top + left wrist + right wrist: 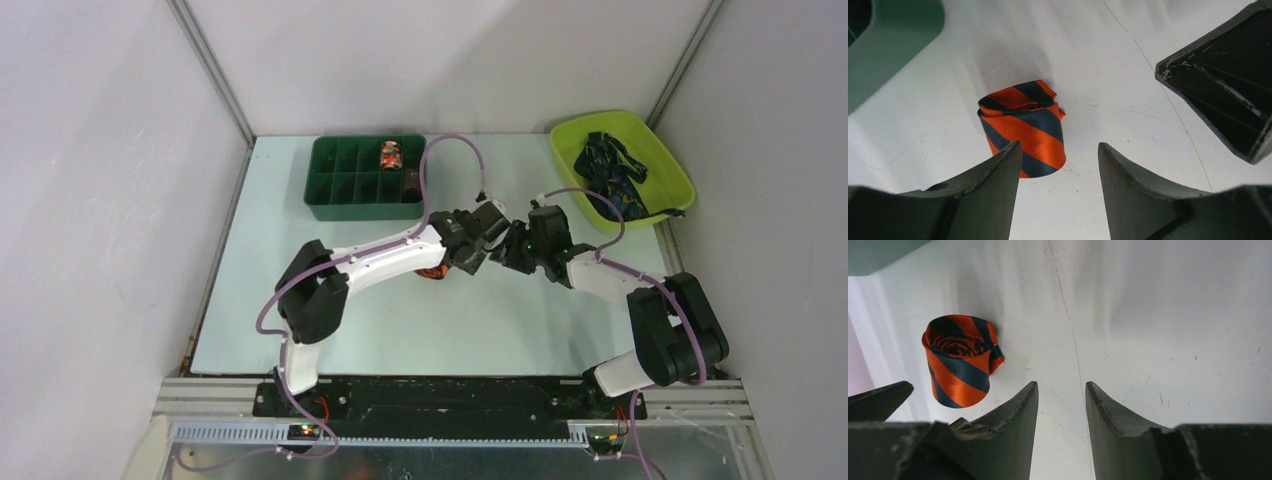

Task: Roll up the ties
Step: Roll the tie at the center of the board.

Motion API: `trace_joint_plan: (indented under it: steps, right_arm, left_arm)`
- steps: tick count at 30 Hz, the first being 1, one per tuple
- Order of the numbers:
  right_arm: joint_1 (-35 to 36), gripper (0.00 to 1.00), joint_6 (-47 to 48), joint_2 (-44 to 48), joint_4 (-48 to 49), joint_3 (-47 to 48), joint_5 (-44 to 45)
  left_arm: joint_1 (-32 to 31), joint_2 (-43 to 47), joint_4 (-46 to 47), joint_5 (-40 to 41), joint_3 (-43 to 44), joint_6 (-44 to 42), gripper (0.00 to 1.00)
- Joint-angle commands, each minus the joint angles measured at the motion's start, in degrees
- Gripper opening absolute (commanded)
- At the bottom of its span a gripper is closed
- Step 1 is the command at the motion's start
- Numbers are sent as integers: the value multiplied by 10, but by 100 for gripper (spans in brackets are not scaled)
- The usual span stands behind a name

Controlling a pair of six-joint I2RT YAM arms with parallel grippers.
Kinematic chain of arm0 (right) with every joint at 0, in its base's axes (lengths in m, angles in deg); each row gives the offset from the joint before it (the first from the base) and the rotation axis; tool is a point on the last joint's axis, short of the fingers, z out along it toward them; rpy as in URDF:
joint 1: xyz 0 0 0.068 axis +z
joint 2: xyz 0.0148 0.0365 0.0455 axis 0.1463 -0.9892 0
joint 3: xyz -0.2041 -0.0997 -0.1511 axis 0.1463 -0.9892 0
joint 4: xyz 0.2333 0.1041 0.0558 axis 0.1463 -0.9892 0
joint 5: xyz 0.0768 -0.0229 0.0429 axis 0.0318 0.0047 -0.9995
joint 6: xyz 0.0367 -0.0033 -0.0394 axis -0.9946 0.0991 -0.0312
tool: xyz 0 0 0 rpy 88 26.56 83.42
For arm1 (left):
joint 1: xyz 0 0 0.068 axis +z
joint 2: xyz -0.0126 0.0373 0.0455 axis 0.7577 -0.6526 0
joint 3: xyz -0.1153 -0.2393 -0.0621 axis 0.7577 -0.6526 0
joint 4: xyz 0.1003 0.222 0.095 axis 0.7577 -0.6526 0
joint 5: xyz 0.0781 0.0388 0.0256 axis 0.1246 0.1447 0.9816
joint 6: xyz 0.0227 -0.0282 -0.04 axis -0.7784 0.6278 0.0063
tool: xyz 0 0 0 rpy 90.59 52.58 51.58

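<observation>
Just ahead of my open left end effector I see the rolled tie, free on the surface; my right end effector is open too.

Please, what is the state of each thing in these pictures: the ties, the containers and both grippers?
Orange striped tie: rolled, standing on end on the table, not gripped.
Patterned tie: rolled, in a back compartment of the green tray.
Dark ties: unrolled, heaped in the yellow-green bin.
Left gripper: open, empty.
Right gripper: open, empty.
</observation>
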Motion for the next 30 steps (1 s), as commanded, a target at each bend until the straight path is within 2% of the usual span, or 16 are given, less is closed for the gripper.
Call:
trace_joint_plan:
  steps: [1, 7, 11, 14, 17, 21, 26, 30]
  right_arm:
    - [4, 43, -2, 7, 35, 0, -12]
    - [12, 44, -15, 5, 52, 0, -31]
    - [24, 47, -31, -9, 83, 0, -67]
    - [37, 50, -46, -26, 118, 0, -87]
    - [55, 62, -63, -39, 155, 0, -104]
    - [70, 74, -86, -57, 180, 6, -114]
    - [85, 79, -99, -82, 190, 17, -118]
    - [96, 79, -103, -105, 188, 33, -118]
  left_arm:
    - [13, 62, 10, 15, -11, 6, 64]
    - [48, 123, 39, 17, -63, 20, 63]
    - [102, 179, 88, -10, -154, 53, 61]
    - [136, 236, 150, -32, -221, 79, 63]
    - [164, 285, 207, -40, -302, 96, 67]
    - [203, 349, 326, -93, -395, 134, 73]
    - [238, 359, 417, -175, -465, 152, 75]
    - [242, 357, 474, -199, -490, 162, 75]
